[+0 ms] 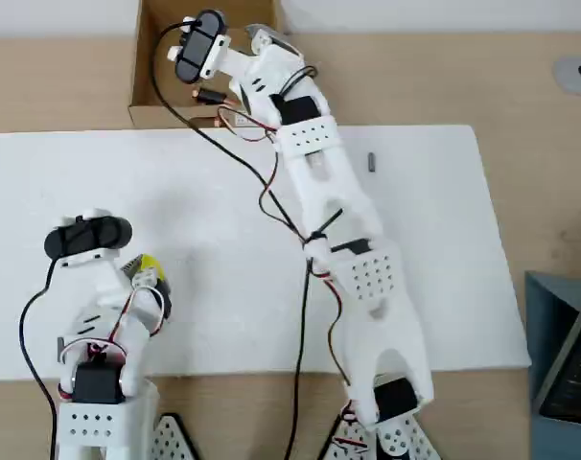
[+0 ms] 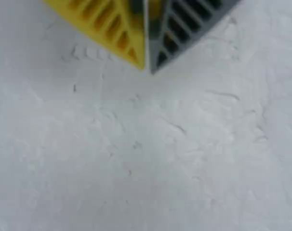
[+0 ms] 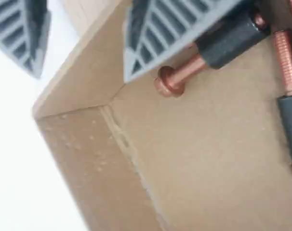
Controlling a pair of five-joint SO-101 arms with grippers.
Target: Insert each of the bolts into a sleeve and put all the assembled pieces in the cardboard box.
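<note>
Count: two assembled pieces in plain view, part of another copper bolt in the box, one spare sleeve, two arms.

Both pieces are a copper bolt through a dark grey cylindrical sleeve, and both lie on the floor of the brown cardboard box (image 3: 88,159). On the first piece (image 3: 184,71) the round bolt head and smooth shank stick out of the sleeve. The second piece (image 3: 290,130) lies near it, apart, with threaded copper showing above its sleeve.

The loose dark grey sleeve (image 1: 372,161) lies alone on the white mat (image 1: 80,172), beside the right arm and well apart from the box.

The right gripper (image 3: 83,74) has its grey fingers spread wide and straddles the box wall. One finger is inside, right over the first piece's sleeve (contact: can't tell). The other is outside, above the mat. Nothing is clamped.

The left gripper (image 2: 147,67) has one yellow and one grey finger, tips pressed together with nothing between. It hovers close over bare mat at the near left.

The mat covers most of a wooden table (image 1: 521,86). The box sits at its far edge. A grey round disc (image 1: 573,72) is at the far right, and a dark grey case (image 1: 564,364) at the right edge.
</note>
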